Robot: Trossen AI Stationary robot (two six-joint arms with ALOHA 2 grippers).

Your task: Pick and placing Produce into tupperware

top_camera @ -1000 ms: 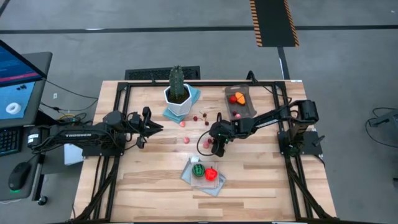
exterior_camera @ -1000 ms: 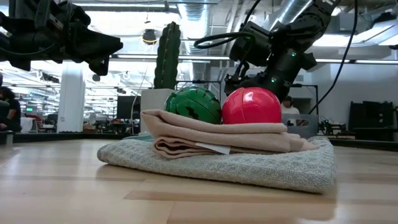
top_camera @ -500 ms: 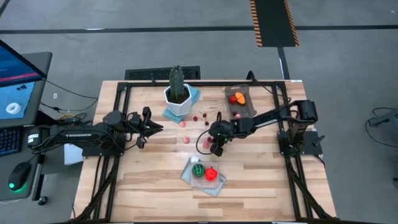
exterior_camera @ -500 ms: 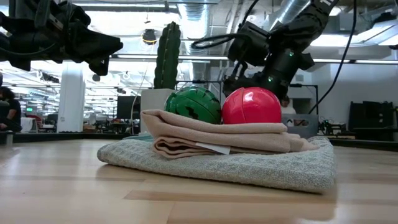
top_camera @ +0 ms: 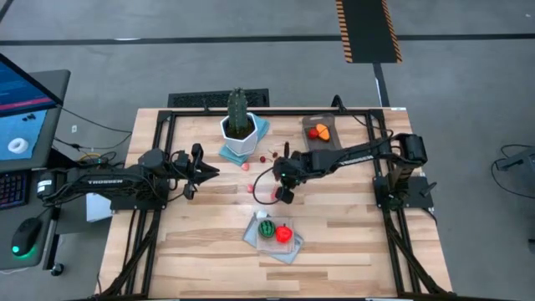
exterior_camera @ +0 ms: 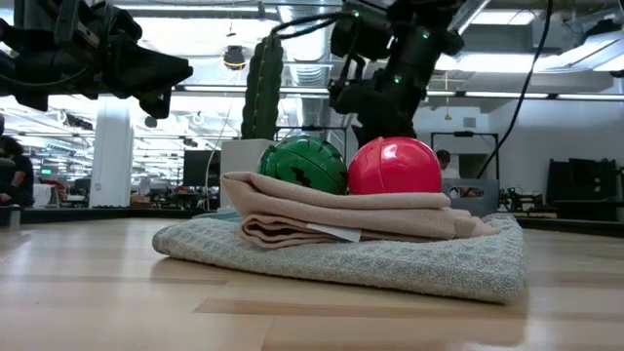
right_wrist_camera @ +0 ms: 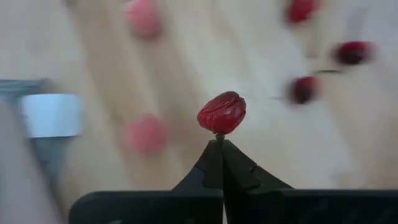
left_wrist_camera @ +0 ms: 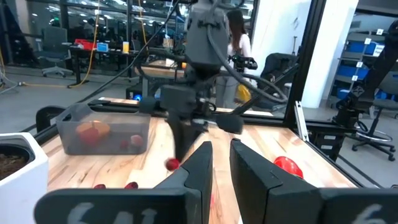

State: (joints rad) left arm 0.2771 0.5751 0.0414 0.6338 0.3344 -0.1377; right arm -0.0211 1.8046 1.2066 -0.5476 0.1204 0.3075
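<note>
Right hand [left_wrist_camera: 180, 155] pinches perhaps a red berry [left_wrist_camera: 172, 164].

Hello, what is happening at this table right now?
The right gripper is shut on a small red berry and holds it above the table. More berries lie below. The plastic tub near the far edge already holds an orange piece. The left gripper waits on the other side.

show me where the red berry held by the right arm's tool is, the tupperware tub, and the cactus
red berry [right_wrist_camera: 222, 112]: right wrist view, middle of the berry pinched at the right tool's tips.
tupperware tub [top_camera: 328, 144]: high view, bare floor of the tub near its front end.
cactus [top_camera: 238, 106]: high view, middle of the green stem.
</note>
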